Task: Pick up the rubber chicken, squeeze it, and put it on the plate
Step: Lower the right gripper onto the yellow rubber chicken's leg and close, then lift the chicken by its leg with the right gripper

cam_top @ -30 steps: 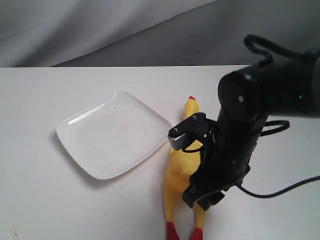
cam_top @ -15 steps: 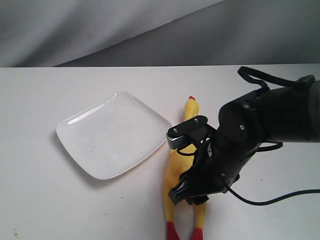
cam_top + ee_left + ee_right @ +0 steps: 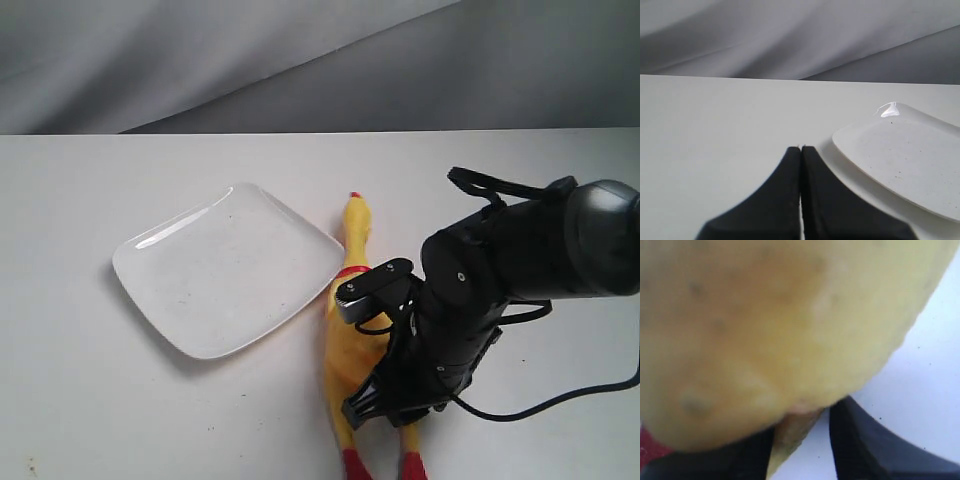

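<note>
The rubber chicken [image 3: 348,335] lies on the white table just right of the plate [image 3: 228,270], head away from the camera, red feet at the near edge. My right arm [image 3: 470,300] is down over its lower body and the fingers show in the exterior view. In the right wrist view the bumpy yellow body [image 3: 770,325] fills the frame. The right gripper [image 3: 802,440] stands open, jaws apart, with a thin leg and bare table between them. The left gripper [image 3: 801,149] is shut with nothing in it, hovering over bare table near the plate [image 3: 905,155].
A black cable [image 3: 560,395] trails from the right arm across the table to the right. A grey cloth backdrop [image 3: 300,60] hangs behind the table's far edge.
The right arm has dropped lower and shifted left onto the chicken. The chicken has swung, its head moving left toward the plate's corner.
</note>
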Tool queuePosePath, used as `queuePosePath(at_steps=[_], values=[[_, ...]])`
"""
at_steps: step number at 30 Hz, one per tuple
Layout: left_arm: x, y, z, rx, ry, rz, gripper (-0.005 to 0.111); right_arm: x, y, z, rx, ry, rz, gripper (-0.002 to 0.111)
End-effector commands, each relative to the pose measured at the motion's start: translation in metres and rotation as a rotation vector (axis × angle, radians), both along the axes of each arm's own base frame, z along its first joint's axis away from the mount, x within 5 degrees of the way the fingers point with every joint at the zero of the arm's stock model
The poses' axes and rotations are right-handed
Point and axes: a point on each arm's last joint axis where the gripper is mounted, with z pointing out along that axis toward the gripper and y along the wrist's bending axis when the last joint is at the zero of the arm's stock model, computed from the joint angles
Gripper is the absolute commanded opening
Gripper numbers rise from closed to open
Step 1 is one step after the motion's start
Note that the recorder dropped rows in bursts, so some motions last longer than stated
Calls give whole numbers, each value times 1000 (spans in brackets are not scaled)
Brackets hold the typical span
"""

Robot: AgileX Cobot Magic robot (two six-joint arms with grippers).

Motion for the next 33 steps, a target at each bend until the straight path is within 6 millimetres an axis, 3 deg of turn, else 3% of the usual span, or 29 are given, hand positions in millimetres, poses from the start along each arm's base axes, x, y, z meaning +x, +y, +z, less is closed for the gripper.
queuePosePath(at_steps=[1,3,9,14,19,21,27,30,33], values=[[0,0,-1,-6,-4,2,0,2,-1,1,-8,-29,27,8],[0,0,-1,-6,-4,2,0,2,-2,7,-10,-46,41,0],[0,0,-1,-6,-4,2,0,-1,-13,48,-23,-158,52,0],[0,0,-1,-6,-4,2,0,-2,-31,116,-45,-374,28,0],[0,0,-1,-6,-4,2,0,0,-29,175,51,-534,53,0],[0,0,-1,-6,-4,2,0,1,-22,197,102,-559,139,0],[0,0,-1,-6,-4,2,0,-7,-15,200,87,-514,486,0],[0,0,0,24,-9,1,0,-8,-15,199,70,-511,534,0],[2,1,14,127,-151,0,0,-10,-13,199,89,-507,581,0]])
